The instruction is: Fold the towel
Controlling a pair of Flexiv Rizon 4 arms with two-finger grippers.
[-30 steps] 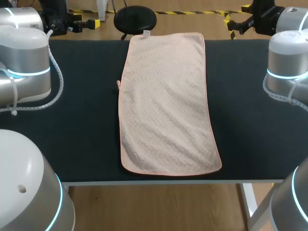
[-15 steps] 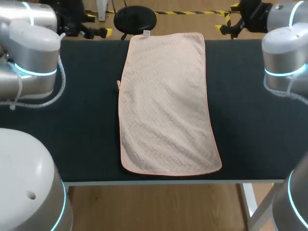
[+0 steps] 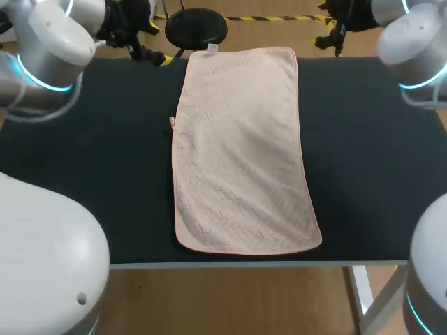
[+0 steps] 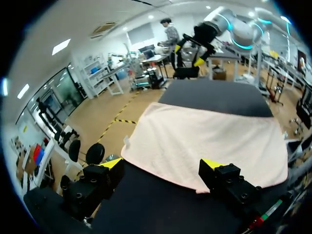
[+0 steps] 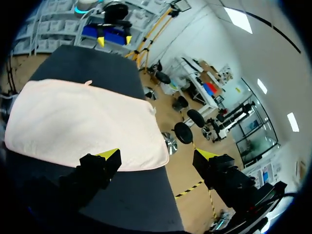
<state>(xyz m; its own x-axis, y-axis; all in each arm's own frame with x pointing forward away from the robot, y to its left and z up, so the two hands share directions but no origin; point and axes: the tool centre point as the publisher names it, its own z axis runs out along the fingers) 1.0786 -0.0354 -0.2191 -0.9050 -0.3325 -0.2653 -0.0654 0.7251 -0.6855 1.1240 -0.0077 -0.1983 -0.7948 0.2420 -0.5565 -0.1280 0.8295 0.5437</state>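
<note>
A pale pink towel (image 3: 241, 150) lies flat and unfolded down the middle of the dark table (image 3: 370, 160), its long side running from the far edge to the near edge. A small white tag (image 3: 212, 48) sticks out at its far left corner. My left gripper (image 3: 159, 43) hangs open above the table's far edge, left of that corner. My right gripper (image 3: 323, 31) hangs open beyond the far right corner. In the left wrist view the towel (image 4: 204, 141) spreads ahead of the open left gripper (image 4: 162, 165). The right wrist view has the towel (image 5: 83, 124) ahead of the open right gripper (image 5: 157, 155).
The dark tabletop (image 4: 214, 95) lies bare on both sides of the towel. A small loop (image 3: 172, 121) pokes out of the towel's left edge. The towel's near end stops just short of the table's front edge (image 3: 230, 264).
Both arms have swung slightly down and inward, bringing their grippers closer to the towel's far corners. The towel has not moved, and both grippers stay open.
</note>
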